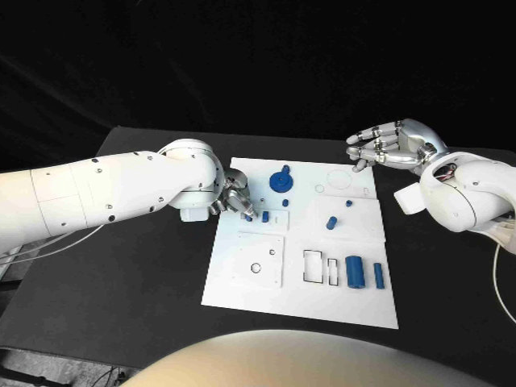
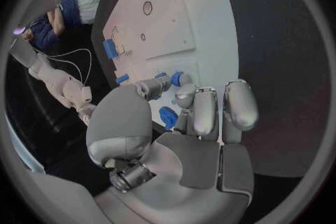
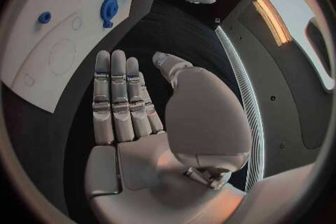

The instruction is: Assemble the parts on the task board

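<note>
The white task board (image 1: pixel 316 306) lies mid-table. My left hand (image 1: pixel 233 197) reaches over its left edge and holds nothing, thumb and fingertips slightly apart, well above a small raised square (image 1: pixel 279 219). A small blue peg (image 1: pixel 265 216) stands below the fingertips. A blue disc with a stem (image 1: pixel 284 181) lies behind them. My right hand (image 1: pixel 392 145) hovers above the board's far right corner, fingers apart, holding nothing. In the right wrist view that hand (image 3: pixel 140 106) has its fingers side by side and its thumb apart.
Toward the right of the board stand two small blue pegs (image 1: pixel 331 222) (image 1: pixel 349 204). A thick blue cylinder (image 1: pixel 355 271) and a thinner one (image 1: pixel 378 276) lie near the front right, beside rectangular slots (image 1: pixel 313 266). A raised square plate with a hole (image 1: pixel 258 262) sits front left.
</note>
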You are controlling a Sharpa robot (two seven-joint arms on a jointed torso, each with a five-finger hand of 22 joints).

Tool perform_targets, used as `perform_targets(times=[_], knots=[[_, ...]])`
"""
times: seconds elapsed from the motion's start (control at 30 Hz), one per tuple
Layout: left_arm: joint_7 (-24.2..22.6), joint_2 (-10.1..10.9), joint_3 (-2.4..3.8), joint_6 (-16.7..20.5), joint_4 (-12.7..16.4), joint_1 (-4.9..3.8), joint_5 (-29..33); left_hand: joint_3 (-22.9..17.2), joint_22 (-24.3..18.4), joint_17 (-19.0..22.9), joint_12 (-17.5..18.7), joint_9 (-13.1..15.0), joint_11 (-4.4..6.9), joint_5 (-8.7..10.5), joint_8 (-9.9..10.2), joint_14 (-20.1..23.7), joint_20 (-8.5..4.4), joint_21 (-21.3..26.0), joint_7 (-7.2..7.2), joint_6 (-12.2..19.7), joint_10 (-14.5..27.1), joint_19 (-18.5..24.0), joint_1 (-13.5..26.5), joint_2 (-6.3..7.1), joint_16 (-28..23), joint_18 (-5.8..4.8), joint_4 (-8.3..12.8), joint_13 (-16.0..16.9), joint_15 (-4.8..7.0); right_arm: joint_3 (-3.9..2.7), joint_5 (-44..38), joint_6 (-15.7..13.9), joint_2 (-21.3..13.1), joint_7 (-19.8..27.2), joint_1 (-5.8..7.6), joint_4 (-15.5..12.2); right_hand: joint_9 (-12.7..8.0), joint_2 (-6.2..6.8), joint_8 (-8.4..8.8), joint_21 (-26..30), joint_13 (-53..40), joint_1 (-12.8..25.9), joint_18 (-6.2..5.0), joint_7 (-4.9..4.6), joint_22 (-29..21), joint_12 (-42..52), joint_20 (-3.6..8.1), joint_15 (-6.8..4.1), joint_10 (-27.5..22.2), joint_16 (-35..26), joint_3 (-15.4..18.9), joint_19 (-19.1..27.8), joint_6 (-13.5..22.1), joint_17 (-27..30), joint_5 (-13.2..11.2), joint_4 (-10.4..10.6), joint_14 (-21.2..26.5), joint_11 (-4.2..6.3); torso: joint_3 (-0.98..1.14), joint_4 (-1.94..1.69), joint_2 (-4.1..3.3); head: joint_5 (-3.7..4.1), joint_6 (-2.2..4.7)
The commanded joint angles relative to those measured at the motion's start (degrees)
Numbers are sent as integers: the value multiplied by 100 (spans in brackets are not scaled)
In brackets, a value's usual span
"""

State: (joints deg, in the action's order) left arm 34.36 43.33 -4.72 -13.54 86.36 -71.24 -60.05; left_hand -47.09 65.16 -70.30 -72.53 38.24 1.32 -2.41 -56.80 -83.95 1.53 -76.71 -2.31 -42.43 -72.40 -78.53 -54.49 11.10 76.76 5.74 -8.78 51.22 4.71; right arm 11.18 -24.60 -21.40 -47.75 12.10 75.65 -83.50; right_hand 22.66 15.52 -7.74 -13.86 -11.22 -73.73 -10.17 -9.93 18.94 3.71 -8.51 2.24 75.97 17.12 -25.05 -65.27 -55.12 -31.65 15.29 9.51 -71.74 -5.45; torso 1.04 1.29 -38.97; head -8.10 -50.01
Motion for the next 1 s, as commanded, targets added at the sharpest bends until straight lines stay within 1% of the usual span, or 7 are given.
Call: perform_targets(times=[0.03,0.1,0.23,0.3,0.67,0.87,1.0], knots=[[-47,-22,-3,-49,7,10,71,127,-1,-5,-37,-12,18,-36,33,-116,-10,-1,-28,-28,5,-7,71,5,-21,-65,-54,5,19,-1,18,89,2,67,-3,-5,11,5,0,32,11,82,-24,-8,-13,15,-23,17,-38,-23,22,19,51,-10,-15,51,18,-16,3,1,-2,0,1],[-48,-20,-3,-36,0,10,71,171,0,-5,-38,-14,16,-36,34,-116,-9,-1,-30,-30,6,-7,83,4,-22,-65,-74,7,17,-1,31,91,2,71,-3,-5,16,9,-9,44,17,153,-25,-8,-33,22,-29,21,-33,-31,75,13,55,-13,-19,108,10,-20,2,1,-1,5,1],[-47,-11,-3,-24,-16,9,71,277,-15,-6,-32,-16,12,-36,34,-116,-7,9,-33,-29,19,0,93,7,-21,-62,-109,-9,15,-1,43,91,-2,76,-3,-9,20,15,-15,54,22,191,-27,-7,-49,25,-32,22,-32,-37,119,7,58,-16,-22,142,6,-20,3,2,-2,10,1],[-45,-7,-4,-21,-25,9,71,291,-14,-6,-31,-16,11,-36,34,-116,-6,9,-34,-29,22,0,94,6,-21,-62,-114,-13,14,-1,46,89,-4,77,-3,-10,21,15,-17,57,23,202,-27,-7,-54,26,-33,23,-31,-39,134,5,59,-17,-22,153,5,-20,3,-2,1,9,1],[-37,-2,-4,-29,-63,9,70,493,-11,-7,-38,-19,8,-36,26,-116,-2,10,-36,-40,25,-2,112,0,-21,-62,-202,-4,10,-1,51,82,-11,79,-3,-13,23,17,-21,65,25,225,-27,-7,-67,28,-35,24,-33,-45,169,1,63,-19,-23,178,4,-21,-2,2,-2,3,1],[-36,4,-3,-8,-75,10,64,699,-8,-8,-44,-14,7,-36,5,-116,-1,11,-36,-56,25,-4,130,20,-21,-62,-282,-2,9,-1,52,82,-15,80,-3,-14,25,15,-24,71,27,242,-28,-8,-76,29,-37,25,-33,-50,195,-1,66,-21,-23,197,4,-22,-2,-1,-4,10,1],[-38,3,-2,23,-79,10,61,941,-5,-9,-50,-7,8,-36,-17,-116,-1,12,-34,-63,26,-6,149,16,-21,-63,-394,0,10,-1,56,81,-16,82,-3,-13,28,6,-29,80,29,270,-28,-8,-90,31,-39,27,-33,-57,237,-7,70,-23,-22,231,2,-24,-3,1,-5,12,1]])
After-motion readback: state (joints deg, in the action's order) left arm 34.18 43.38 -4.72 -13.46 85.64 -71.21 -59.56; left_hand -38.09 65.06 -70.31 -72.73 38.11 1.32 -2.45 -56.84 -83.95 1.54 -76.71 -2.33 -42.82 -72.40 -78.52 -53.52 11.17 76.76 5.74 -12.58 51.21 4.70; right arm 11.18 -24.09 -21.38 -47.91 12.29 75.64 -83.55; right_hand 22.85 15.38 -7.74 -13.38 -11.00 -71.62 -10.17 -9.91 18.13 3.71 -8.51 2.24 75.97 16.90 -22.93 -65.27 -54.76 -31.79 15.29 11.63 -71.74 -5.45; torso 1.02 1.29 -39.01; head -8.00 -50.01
